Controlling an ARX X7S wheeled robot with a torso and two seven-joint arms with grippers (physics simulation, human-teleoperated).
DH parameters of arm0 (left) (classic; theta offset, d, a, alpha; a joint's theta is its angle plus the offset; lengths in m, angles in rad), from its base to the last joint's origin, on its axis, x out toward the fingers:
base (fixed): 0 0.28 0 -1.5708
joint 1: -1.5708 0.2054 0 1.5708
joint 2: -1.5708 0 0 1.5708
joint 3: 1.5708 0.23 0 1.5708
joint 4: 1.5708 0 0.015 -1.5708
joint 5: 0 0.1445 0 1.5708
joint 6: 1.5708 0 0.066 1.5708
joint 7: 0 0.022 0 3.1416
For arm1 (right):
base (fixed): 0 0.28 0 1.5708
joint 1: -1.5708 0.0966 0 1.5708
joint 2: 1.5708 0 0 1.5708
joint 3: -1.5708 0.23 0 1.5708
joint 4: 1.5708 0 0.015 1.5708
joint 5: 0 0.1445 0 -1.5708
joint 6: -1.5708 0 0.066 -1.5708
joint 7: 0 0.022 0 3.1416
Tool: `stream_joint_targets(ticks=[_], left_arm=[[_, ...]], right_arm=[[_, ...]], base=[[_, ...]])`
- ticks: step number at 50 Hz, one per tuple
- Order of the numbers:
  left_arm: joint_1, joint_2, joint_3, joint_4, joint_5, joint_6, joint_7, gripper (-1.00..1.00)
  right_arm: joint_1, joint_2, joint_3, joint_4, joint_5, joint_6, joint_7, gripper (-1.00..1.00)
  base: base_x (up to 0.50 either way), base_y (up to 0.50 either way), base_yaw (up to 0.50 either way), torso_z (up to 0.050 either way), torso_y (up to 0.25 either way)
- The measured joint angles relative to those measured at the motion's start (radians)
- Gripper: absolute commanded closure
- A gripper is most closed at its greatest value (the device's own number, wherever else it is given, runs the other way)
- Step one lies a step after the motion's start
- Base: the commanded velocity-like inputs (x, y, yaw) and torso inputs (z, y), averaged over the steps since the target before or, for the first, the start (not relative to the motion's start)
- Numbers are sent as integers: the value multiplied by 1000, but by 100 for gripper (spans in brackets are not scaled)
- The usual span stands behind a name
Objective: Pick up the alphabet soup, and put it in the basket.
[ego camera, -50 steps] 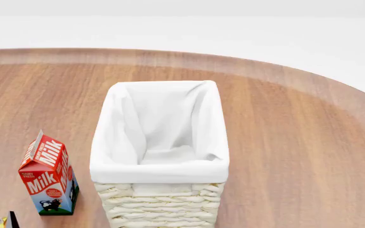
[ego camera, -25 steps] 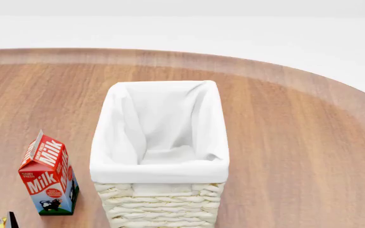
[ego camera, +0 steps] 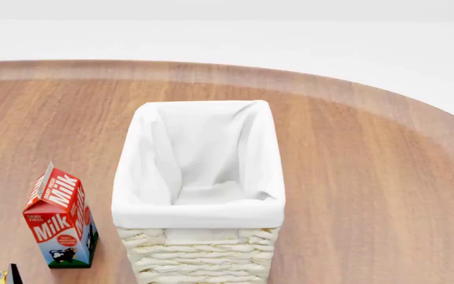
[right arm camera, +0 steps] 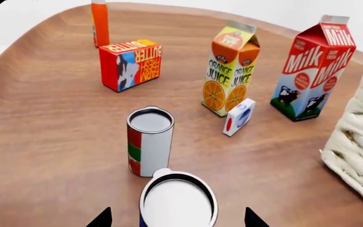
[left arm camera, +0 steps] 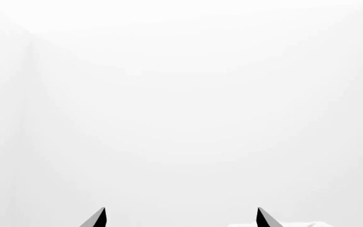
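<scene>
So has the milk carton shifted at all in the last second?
No. In the head view the milk carton stands at the same spot beside the basket, with the same gap between them on the table.

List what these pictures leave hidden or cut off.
- Alphabet soup: right wrist view shows mostly its pale top; the bottom edge cuts off the label.
- Basket floor: head view, hidden by cloth folds.
- Left tool: only two tips against blank white.
- Both tools: outside the head view, except one thin tip at the bottom left.
</scene>
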Motion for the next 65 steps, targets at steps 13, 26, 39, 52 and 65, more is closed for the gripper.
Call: stream_joint_targets(ticks=[13, 26, 39, 52, 65], left_arm=[[-1, -3, 2, -5, -1, 5, -3, -100], [-1, -6, 4, -4, -2, 6, -6, -100], [-2, -7, 6, -4, -1, 5, -9, -100], [1, -9, 9, 3, 2, 1, -13, -100], [1, -12, 12, 4, 3, 1, -16, -100]], right_arm=[[15, -14, -11, 13, -20, 15, 5, -100], [33, -32, -27, 27, -48, 40, 10, -100], [47, -45, -37, 47, -60, 50, 10, -100], [62, -62, -47, 73, -87, 60, 23, -100], [75, -77, -58, 95, -107, 69, 29, -100]], base=[[0, 0, 0, 0, 0], [0, 0, 0, 0, 0], [0, 0, 0, 0, 0], [0, 0, 0, 0, 0], [0, 0, 0, 0, 0]])
